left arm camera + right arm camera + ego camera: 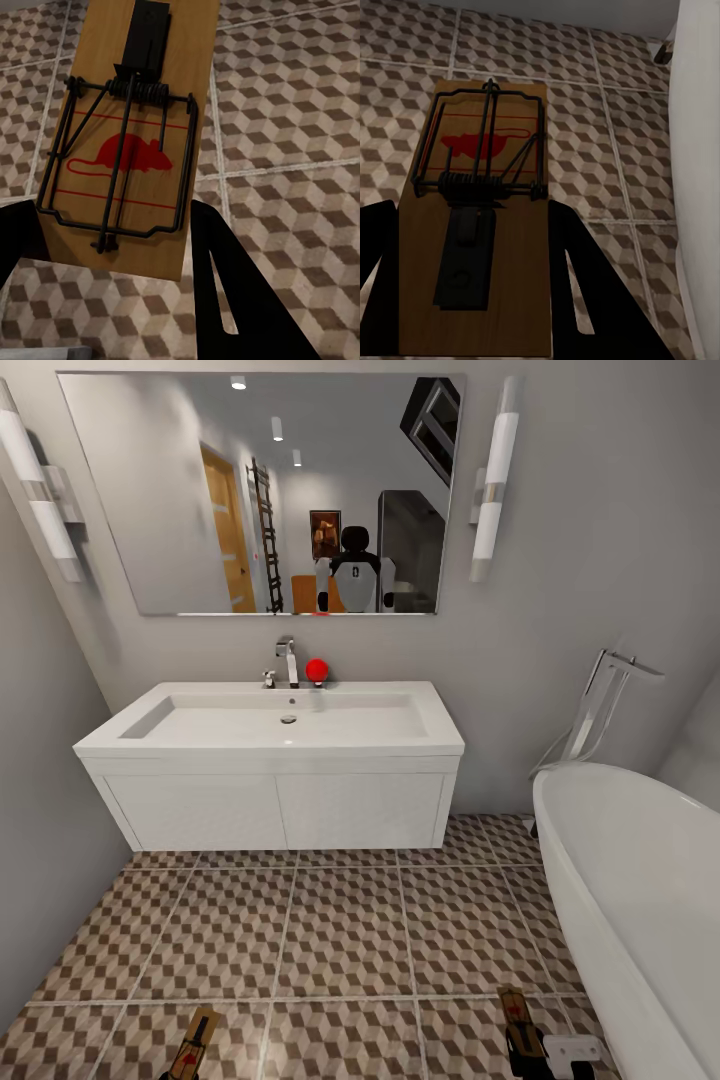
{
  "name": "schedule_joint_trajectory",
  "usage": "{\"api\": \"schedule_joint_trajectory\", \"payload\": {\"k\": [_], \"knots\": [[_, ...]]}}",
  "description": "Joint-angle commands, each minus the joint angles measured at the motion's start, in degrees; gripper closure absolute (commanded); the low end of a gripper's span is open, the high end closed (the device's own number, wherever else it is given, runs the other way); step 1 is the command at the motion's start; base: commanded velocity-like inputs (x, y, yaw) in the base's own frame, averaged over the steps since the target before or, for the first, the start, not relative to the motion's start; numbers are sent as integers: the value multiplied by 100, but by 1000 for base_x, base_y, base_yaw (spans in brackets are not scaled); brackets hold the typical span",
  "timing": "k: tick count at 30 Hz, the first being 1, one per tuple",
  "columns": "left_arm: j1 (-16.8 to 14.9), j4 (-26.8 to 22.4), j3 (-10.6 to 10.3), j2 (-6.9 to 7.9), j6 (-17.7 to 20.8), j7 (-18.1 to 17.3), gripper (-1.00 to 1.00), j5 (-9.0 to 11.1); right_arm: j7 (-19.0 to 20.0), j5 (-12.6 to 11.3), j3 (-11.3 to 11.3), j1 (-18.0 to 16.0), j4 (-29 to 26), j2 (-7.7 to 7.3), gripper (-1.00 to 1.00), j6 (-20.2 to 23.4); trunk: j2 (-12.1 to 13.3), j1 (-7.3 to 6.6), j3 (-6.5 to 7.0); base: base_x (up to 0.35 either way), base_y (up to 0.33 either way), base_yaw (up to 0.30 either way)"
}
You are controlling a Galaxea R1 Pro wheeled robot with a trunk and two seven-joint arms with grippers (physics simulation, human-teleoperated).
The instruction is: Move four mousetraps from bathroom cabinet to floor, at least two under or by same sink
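Note:
Two mousetraps are held above the cube-patterned bathroom floor (pixel 340 930). My left gripper (pixel 112 262) is shut on one mousetrap (pixel 127 142), a wooden board with a red mouse print, also seen low in the head view (pixel 197 1037). My right gripper (pixel 472 300) is shut on another mousetrap (pixel 484 202), which the head view shows near the tub (pixel 517 1020). The white sink (pixel 285 722) on its wall-hung vanity is straight ahead, well beyond both traps. The cabinet is in view.
A big white bathtub (pixel 640 880) with a chrome floor faucet (pixel 600 710) lines the right side. A grey wall (pixel 40 840) closes the left. A mirror (pixel 270 490) hangs above the sink, and a red ball (pixel 317 670) sits beside the faucet.

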Motion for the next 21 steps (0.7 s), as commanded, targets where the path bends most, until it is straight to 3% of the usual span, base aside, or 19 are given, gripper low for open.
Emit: {"api": "schedule_joint_trajectory", "payload": {"k": [1,6,9,12,16,17,18,20,21], "knots": [[-7,17,-49,-2,-29,32,100,13,-13,44,-16,-7,4,2,100,-17,-3,0,-5,0,0,0],[-7,-10,-15,28,-23,45,100,21,20,29,-2,-7,-5,9,100,-12,-3,0,-5,0,0,0],[-7,-99,141,112,310,48,100,211,-9,37,44,-7,-75,35,100,8,-3,0,-5,0,0,0],[-7,-818,196,182,1586,37,100,465,-63,61,101,-8,-406,217,100,182,-3,0,-5,0,0,0],[-7,-2795,219,501,3972,34,100,568,-225,62,130,-15,-1344,456,100,1279,-3,0,-5,0,0,0],[-7,-3034,228,530,4250,35,100,573,-238,60,141,-25,-1471,480,100,1451,-3,0,-5,0,0,0],[-10,-3451,274,572,4763,36,100,580,-259,58,187,-63,-1712,536,100,1785,-3,0,-5,0,0,0],[-38,-4002,498,613,5623,35,100,584,-281,55,374,-250,-2082,671,100,2352,-3,0,-5,0,0,0],[-53,-4098,566,617,5808,34,100,584,-288,55,433,-314,-2139,706,100,2476,-3,0,-5,0,0,0]]}}
